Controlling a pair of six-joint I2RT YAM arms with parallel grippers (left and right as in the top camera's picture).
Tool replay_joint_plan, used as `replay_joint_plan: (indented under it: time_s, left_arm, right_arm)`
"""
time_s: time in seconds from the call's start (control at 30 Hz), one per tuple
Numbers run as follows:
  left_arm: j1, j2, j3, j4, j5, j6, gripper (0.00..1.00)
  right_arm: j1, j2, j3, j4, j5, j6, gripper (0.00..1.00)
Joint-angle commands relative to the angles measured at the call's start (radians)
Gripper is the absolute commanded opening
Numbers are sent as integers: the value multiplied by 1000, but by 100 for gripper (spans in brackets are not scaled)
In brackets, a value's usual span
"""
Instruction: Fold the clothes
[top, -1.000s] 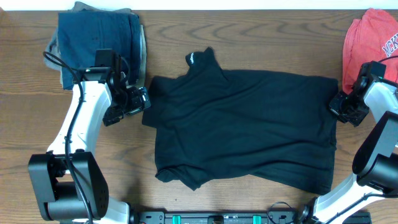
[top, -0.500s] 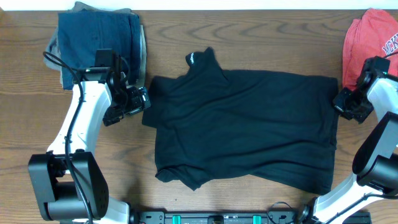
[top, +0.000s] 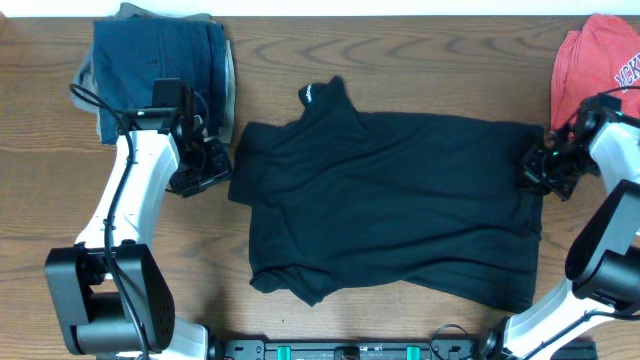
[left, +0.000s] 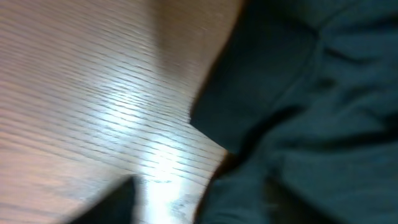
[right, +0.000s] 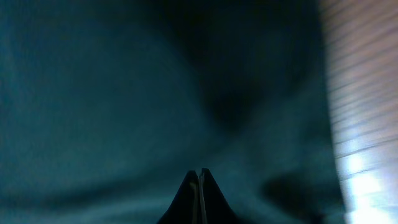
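Grippers at both side edges of the black clothes (top: 390, 200)

The clothes are lying spread flat across the middle of the wooden table (top: 400, 60), with the collar pointing toward the far edge and one sleeve sticking out at the near left. The left gripper (top: 208, 168) is sitting just beside the left sleeve edge. Its wrist view is coming out badly blurred, but its jaws are about half open and closing. The right gripper (top: 537, 170) is moving over the right edge of the clothes with its fingertips (right: 193, 186) pressing together, closed. Possibly a bit of cloth is being pinched between them, but the dark close view is not showing that clearly. A folded blue denim pile (top: 160, 60) is lying at the far left corner and a coral-red shirt (top: 595, 65) at the far right corner, both apart from the clothes.
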Motion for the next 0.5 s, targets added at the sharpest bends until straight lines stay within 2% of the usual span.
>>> replay_joint_plan:
  time_s: [0.0, 0.23, 0.47]
  left_arm:
    - [-10, 4, -8, -4, 129, 38, 6]
    - [-123, 4, -45, 39, 146, 50, 6]
    - [-283, 34, -69, 193, 146, 49, 6]
  right_arm:
    - [62, 15, 13, -50, -128, -103, 1]
    - [174, 15, 7, -57, -42, -69, 4]
    - [245, 15, 2, -11, 16, 28, 10]
